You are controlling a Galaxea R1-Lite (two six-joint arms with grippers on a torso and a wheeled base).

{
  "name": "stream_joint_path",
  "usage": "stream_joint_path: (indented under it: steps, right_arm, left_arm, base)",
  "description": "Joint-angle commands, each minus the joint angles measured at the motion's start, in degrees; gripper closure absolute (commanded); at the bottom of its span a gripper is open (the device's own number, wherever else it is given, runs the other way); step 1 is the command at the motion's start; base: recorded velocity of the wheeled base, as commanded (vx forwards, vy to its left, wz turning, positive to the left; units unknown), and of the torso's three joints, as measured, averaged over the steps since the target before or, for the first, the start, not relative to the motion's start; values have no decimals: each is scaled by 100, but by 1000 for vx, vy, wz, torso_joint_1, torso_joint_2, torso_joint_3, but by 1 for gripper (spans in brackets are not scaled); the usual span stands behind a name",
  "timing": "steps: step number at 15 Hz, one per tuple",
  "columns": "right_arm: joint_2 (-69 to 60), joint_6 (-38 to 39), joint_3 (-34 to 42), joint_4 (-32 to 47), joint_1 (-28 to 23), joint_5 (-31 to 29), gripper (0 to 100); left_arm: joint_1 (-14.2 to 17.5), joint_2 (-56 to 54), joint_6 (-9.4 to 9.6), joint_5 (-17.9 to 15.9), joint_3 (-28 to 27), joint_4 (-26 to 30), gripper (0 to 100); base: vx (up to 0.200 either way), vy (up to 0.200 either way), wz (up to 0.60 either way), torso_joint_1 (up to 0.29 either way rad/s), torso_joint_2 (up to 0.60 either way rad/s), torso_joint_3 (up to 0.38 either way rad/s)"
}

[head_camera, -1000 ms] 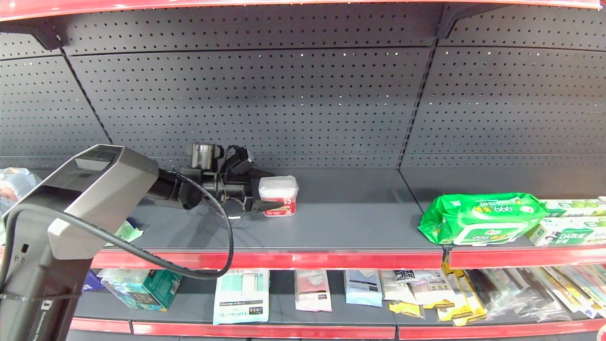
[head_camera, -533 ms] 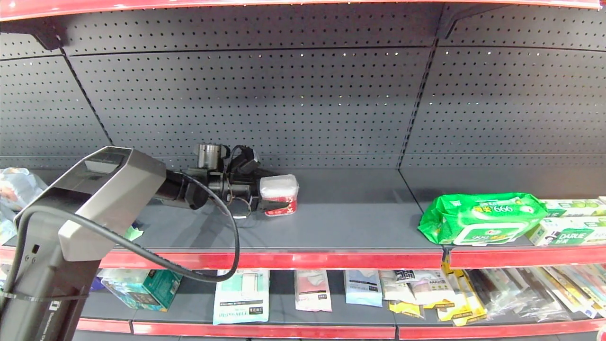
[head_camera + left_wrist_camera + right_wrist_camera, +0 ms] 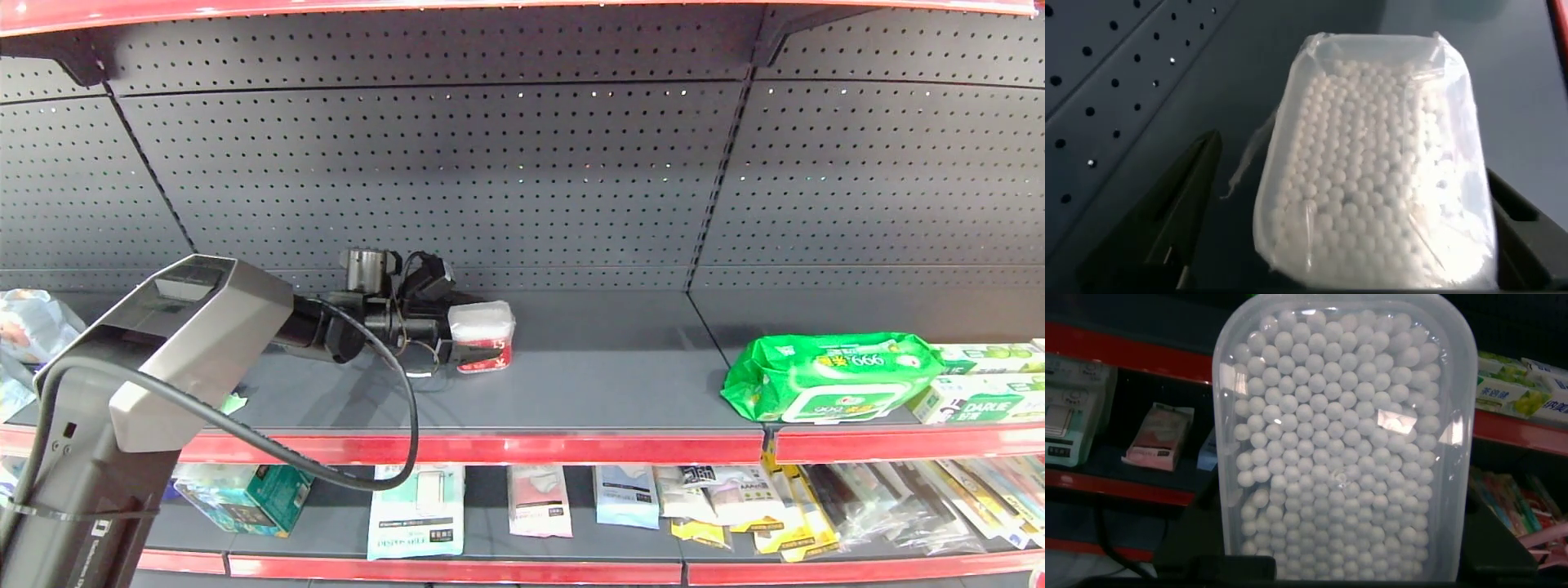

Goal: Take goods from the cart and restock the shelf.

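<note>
Straddles box (image 3: 483, 322) on shelf (image 3: 604, 376) with left gripper (image 3: 469, 347), jaws wide, one finger (image 3: 1184, 212) clear of it; probably calls for straight pull-back. Clamps second box (image 3: 1343, 449) in right gripper (image 3: 1343, 559).

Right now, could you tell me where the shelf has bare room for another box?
The second swab box fits best on the bare shelf between the first swab box at the left gripper and the green wipes pack. Past the wipes, toothpaste boxes crowd the right end.
</note>
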Motion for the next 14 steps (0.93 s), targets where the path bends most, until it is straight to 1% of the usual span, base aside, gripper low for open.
stream_joint_path:
  steps: [1, 3, 5, 7, 9, 12, 14]
  right_arm:
    - [-2, -1, -1, -1, 5, 4, 100]
    - [-2, -1, -1, -1, -4, 4, 100]
    - [-2, -1, -1, -1, -4, 4, 100]
    - [-2, -1, -1, -1, -4, 4, 100]
    - [-2, 8, -1, -1, -4, 4, 100]
    - [-2, 8, 8, -1, -4, 4, 100]
    - [-2, 8, 8, -1, 5, 4, 100]
  left_arm:
    - [-11, 40, -6, 28, 0, -49, 0]
    - [-19, 84, -120, 107, 0, -225, 0]
    - [-90, 127, -384, 239, 9, -524, 0]
    - [-134, 259, -638, 397, 27, -1016, 0]
    - [-134, 286, -841, 424, 53, -1227, 0]
    - [-125, 286, -841, 433, 53, -1227, 0]
    - [-98, 286, -841, 538, 62, -1227, 0]
  base:
    - [0, 0, 0, 0, 0, 0]
    - [0, 0, 0, 0, 0, 0]
    - [0, 0, 0, 0, 0, 0]
    - [0, 0, 0, 0, 0, 0]
    - [0, 0, 0, 0, 0, 0]
    - [0, 0, 0, 0, 0, 0]
    - [0, 0, 0, 0, 0, 0]
